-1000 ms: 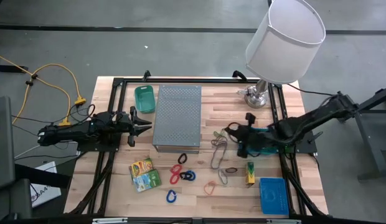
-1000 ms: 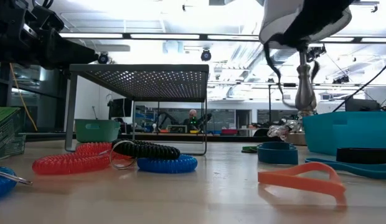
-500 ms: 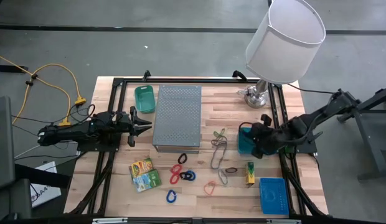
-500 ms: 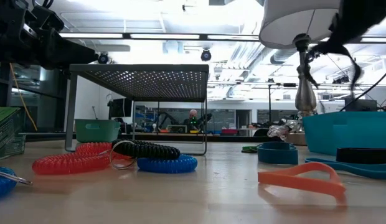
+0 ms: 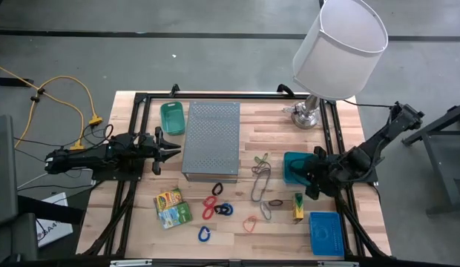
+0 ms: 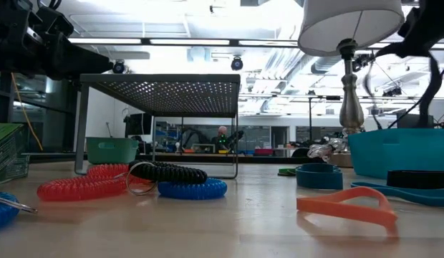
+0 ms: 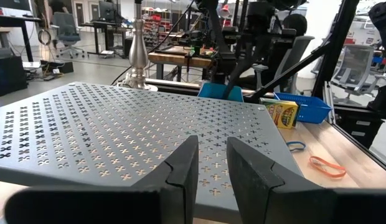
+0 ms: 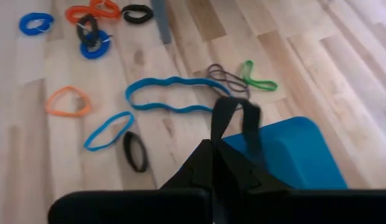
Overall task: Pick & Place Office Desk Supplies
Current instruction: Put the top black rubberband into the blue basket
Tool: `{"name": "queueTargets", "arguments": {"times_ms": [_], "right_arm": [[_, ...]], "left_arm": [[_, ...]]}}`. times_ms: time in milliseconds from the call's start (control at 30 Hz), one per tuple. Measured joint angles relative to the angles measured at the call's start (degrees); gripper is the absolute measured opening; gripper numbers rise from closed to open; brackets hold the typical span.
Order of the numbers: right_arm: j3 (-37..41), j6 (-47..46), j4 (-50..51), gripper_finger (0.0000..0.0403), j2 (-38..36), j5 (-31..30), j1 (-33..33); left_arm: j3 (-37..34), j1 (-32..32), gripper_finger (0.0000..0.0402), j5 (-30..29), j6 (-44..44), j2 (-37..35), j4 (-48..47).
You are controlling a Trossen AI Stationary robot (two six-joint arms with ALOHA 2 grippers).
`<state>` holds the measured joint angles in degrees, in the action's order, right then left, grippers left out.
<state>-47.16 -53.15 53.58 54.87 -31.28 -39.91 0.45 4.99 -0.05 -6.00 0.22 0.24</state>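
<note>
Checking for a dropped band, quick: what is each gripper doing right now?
Left gripper: open, empty, beside the grey perforated box.
Right gripper: shut on a dark rubber band, above the teal bin.

We see a wooden table (image 5: 248, 111) carrying a grey perforated box (image 5: 211, 139), a lamp (image 5: 307, 115), 2 teal bins (image 5: 171, 118), a blue basket (image 5: 326, 233), printed packets (image 5: 171, 207), coil clips (image 5: 214, 206) and rubber bands (image 5: 261, 182).
</note>
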Motion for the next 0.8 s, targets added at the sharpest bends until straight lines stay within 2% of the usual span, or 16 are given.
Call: {"name": "queueTargets", "arguments": {"times_ms": [800], "right_arm": [[0.09,-20.74,-0.26,0.0002,-0.22,-0.55,-23.45]], "left_arm": [[0.00,0.01,0.0079,0.01,0.00,-0.01,0.00]]}}
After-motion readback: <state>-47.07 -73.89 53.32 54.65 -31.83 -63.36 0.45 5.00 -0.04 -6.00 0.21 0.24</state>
